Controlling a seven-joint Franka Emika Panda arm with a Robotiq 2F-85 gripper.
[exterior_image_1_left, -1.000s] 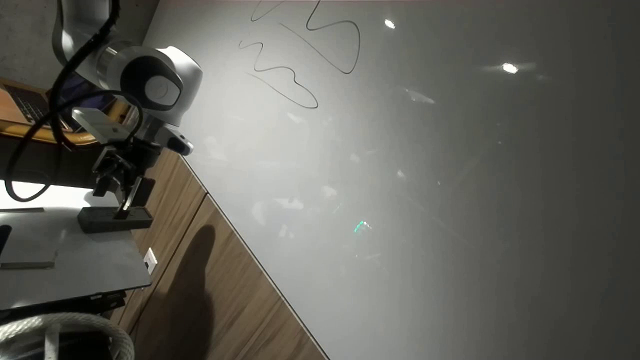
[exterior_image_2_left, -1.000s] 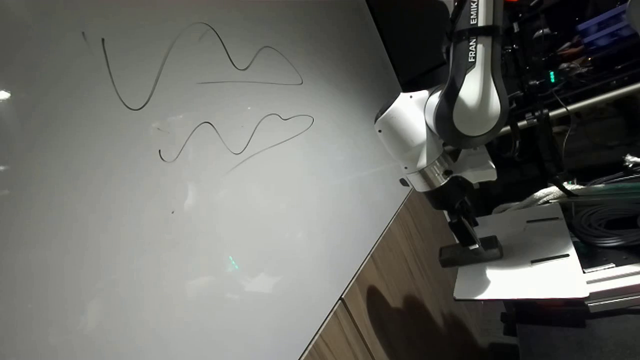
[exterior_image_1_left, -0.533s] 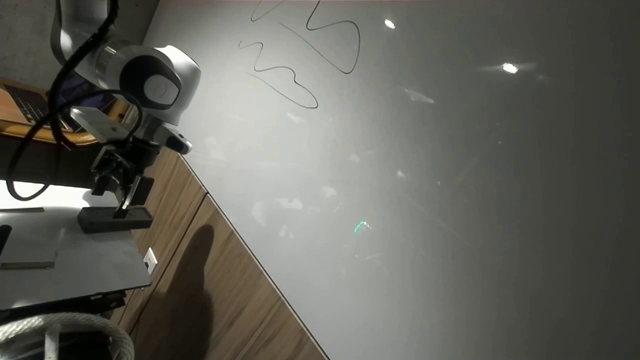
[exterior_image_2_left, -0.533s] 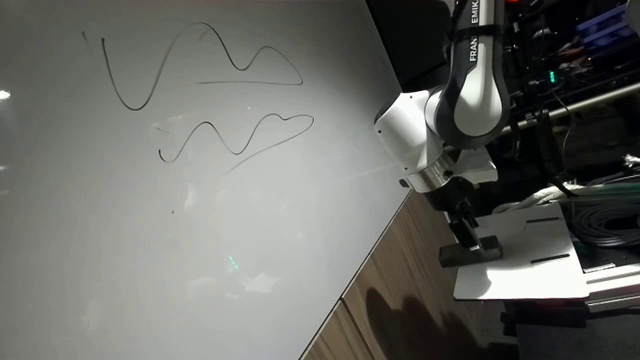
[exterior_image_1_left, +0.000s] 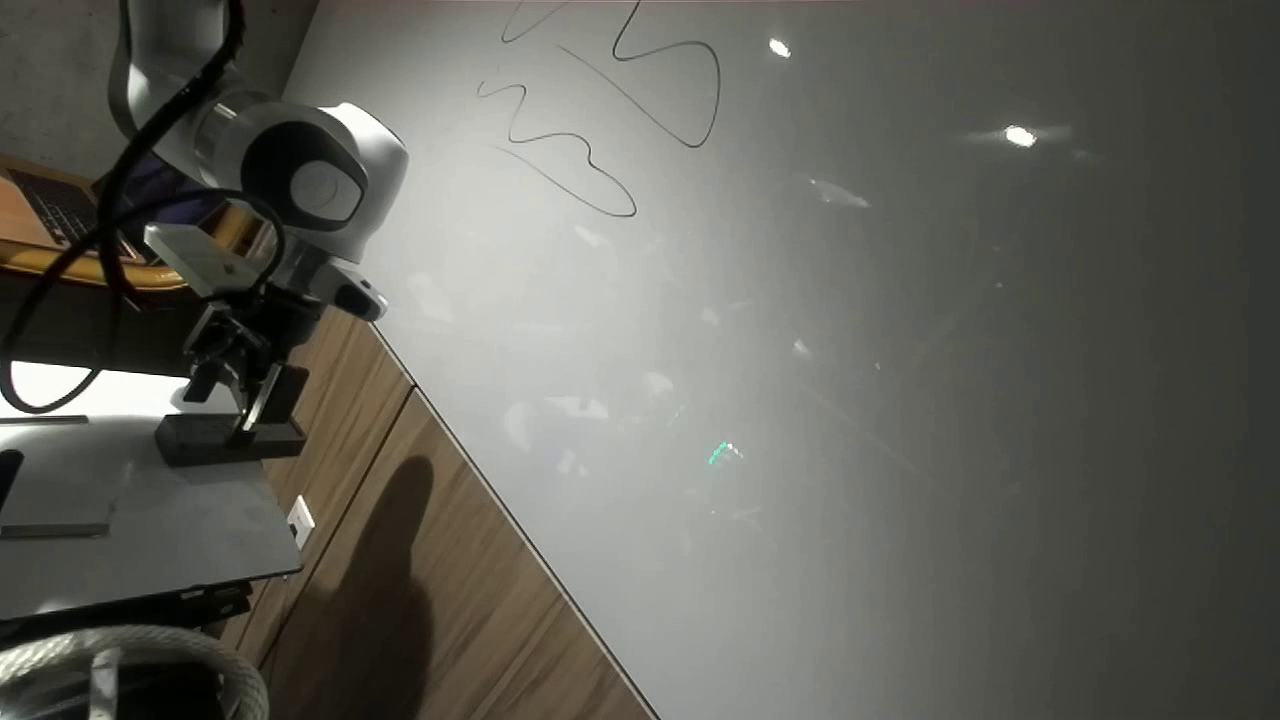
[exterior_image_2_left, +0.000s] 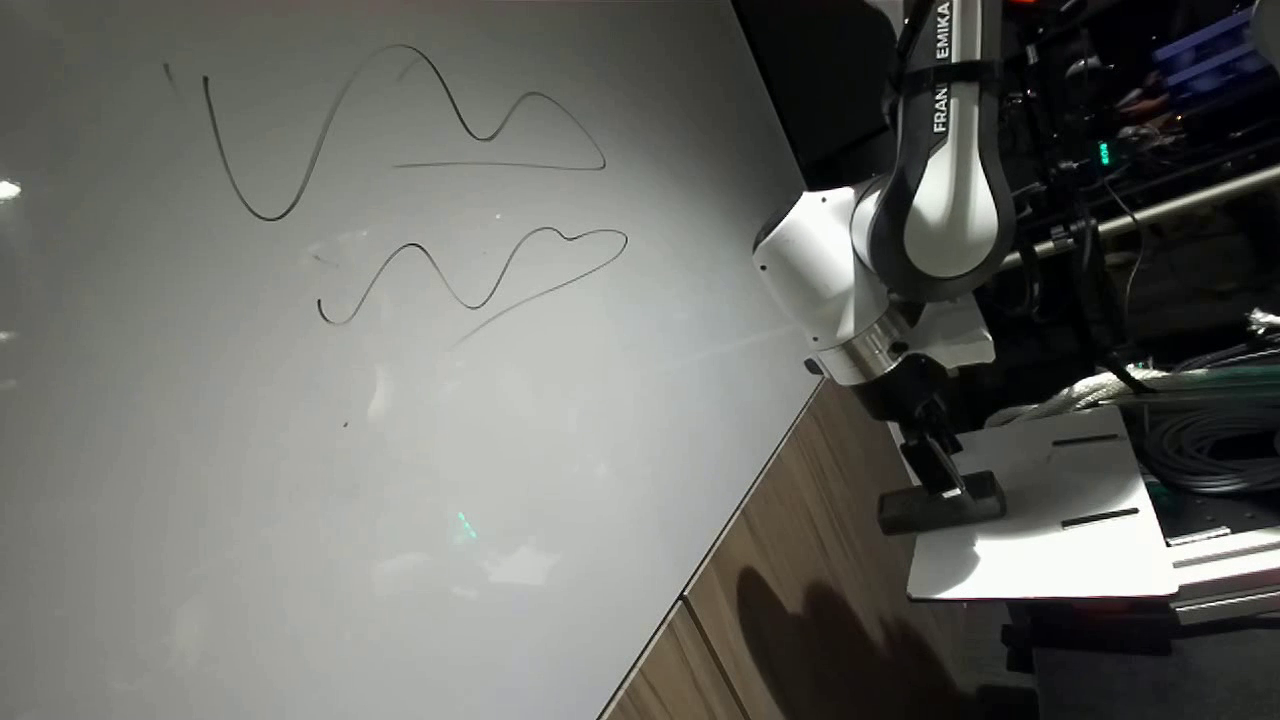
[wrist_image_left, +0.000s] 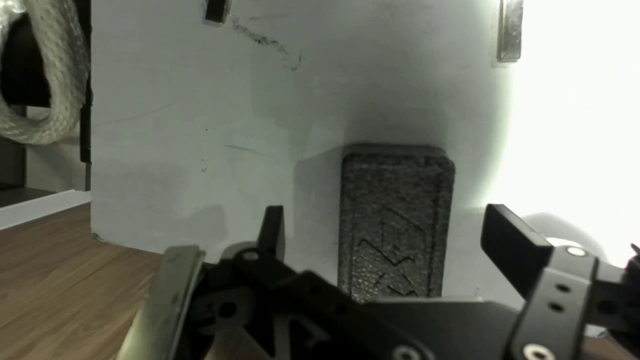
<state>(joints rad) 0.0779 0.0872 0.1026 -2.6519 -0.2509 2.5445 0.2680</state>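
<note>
One eraser (wrist_image_left: 397, 225) lay on the desk (wrist_image_left: 175, 125) near its edge, my pincer (wrist_image_left: 384, 220) parted wide to either side of it, holding nothing; my wrist feed showed gaps at both sides. I judged the step a line-up for grasping, the next move calling for an even squeeze.

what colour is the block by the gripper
Dark grey block, seen best in the wrist view.

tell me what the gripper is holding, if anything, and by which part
Nothing is held: the gripper stands open, and in the wrist view the dark block shows between its jaws with a gap on each side.
</note>
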